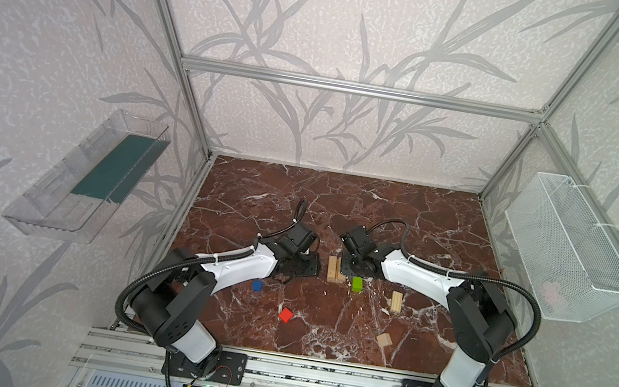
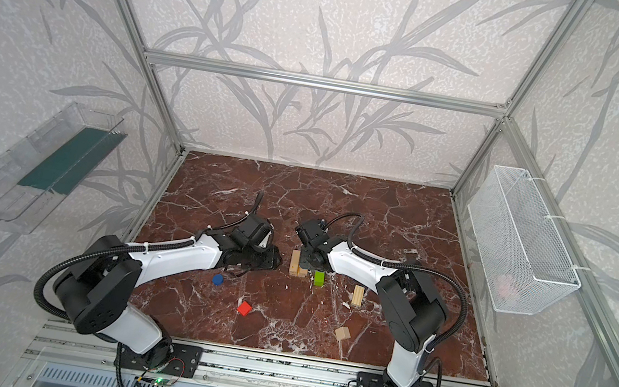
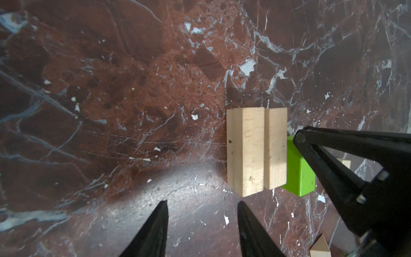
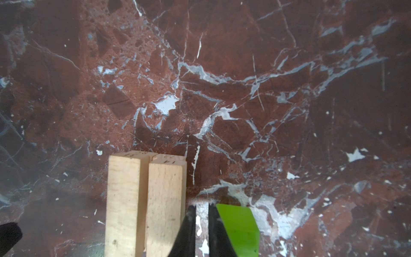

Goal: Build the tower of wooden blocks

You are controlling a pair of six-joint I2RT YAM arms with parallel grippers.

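Pale wood bars (image 3: 255, 151) lie side by side, touching, in the middle of the tabletop (image 1: 380, 214). The right claw (image 4: 202, 207) is closed on nothing, its tips between those bars and the lime-green bar (image 4: 239, 224) just beside them. The left claw (image 3: 202, 203) gapes empty nearby. Blue disc (image 1: 257, 286), red block (image 1: 286, 315) and wedge (image 1: 384, 340) lie apart. Risk: a sideways sweep of the closed claw could knock the bars askew.

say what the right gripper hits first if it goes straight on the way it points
Probably only the red marble tabletop: the right gripper points between the paired pale wooden bars and the lime-green block, though depth is unclear.
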